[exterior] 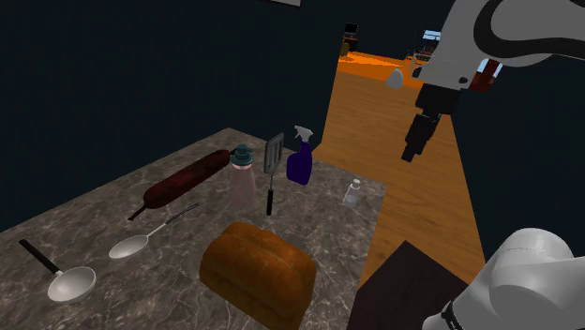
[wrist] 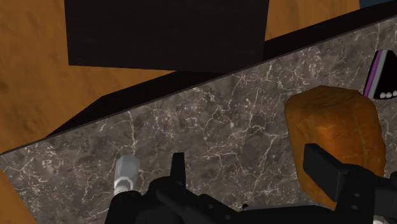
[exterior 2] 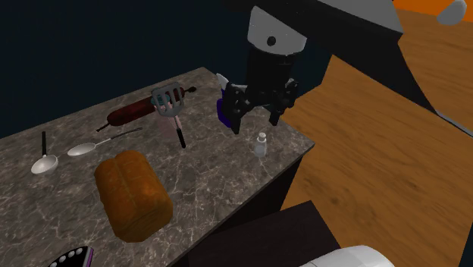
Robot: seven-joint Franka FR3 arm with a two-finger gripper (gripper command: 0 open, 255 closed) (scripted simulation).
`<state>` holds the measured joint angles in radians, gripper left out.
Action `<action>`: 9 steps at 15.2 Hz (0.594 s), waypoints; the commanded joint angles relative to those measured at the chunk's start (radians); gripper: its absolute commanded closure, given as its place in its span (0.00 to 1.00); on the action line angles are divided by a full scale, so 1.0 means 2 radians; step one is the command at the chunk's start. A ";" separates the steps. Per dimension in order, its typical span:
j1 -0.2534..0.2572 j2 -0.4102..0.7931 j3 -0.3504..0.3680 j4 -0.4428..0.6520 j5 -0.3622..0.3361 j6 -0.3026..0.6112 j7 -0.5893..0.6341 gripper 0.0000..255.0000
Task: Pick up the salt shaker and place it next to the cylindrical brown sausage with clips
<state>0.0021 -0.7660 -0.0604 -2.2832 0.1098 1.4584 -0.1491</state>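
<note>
while shoulder view shows sausage [exterior: 186, 181], wrist view shows salt shaker [wrist: 125, 173] beside spread jaws.

**Gripper aloft, fingers spread**

The white arm [exterior: 502, 28] rises from the shoulder view's lower right and reaches up and to the left, its wrist bent downward. Its black gripper [exterior 2: 255, 120] points down, its two fingers [wrist: 321, 168] well apart and empty.

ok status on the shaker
Hand open, empty, up off the counter. Salt shaker upright near the edge. Spray bottle and spatula between it and sausage.
</note>
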 commanded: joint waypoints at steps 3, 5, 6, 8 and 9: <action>-0.005 0.014 -0.003 -0.017 -0.005 0.034 -0.001 0.00; -0.011 0.031 -0.007 -0.032 -0.010 0.068 -0.002 0.00; -0.013 0.041 -0.008 -0.038 -0.013 0.086 -0.003 0.00; -0.018 0.061 -0.012 -0.049 -0.017 0.120 -0.003 0.00; -0.021 0.072 -0.014 -0.053 -0.019 0.137 -0.004 0.00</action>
<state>-0.0327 -0.6436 -0.0822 -2.3758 0.0782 1.6905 -0.1519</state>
